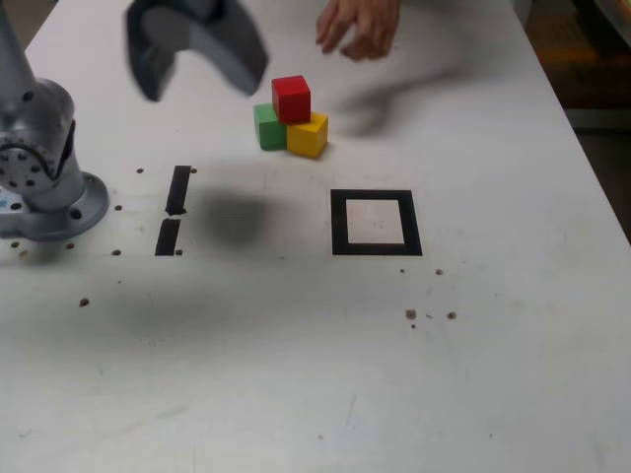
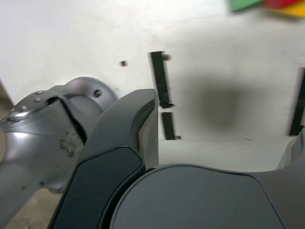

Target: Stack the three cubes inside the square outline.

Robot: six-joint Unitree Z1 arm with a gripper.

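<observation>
The three cubes sit in a tight cluster on the white table: the red cube point(image 1: 291, 99) rests on top of the green cube point(image 1: 267, 126) and the yellow cube point(image 1: 309, 135). The square outline point(image 1: 340, 223) of black tape lies nearer the camera, with nothing inside it. My gripper point(image 1: 197, 84) hangs in the air towards the exterior view's left of the cluster, open and holding nothing. In the wrist view the green cube point(image 2: 243, 4), red cube point(image 2: 281, 2) and yellow cube point(image 2: 295, 10) show only as slivers at the frame edge, beyond one dark finger point(image 2: 128, 124).
A person's hand point(image 1: 360, 25) hovers over the table just behind the cubes. Two short black strips point(image 1: 178, 189) point(image 1: 168, 236) lie beside the arm's grey base point(image 1: 44, 197). Small dark specks dot the table point(image 1: 296, 374).
</observation>
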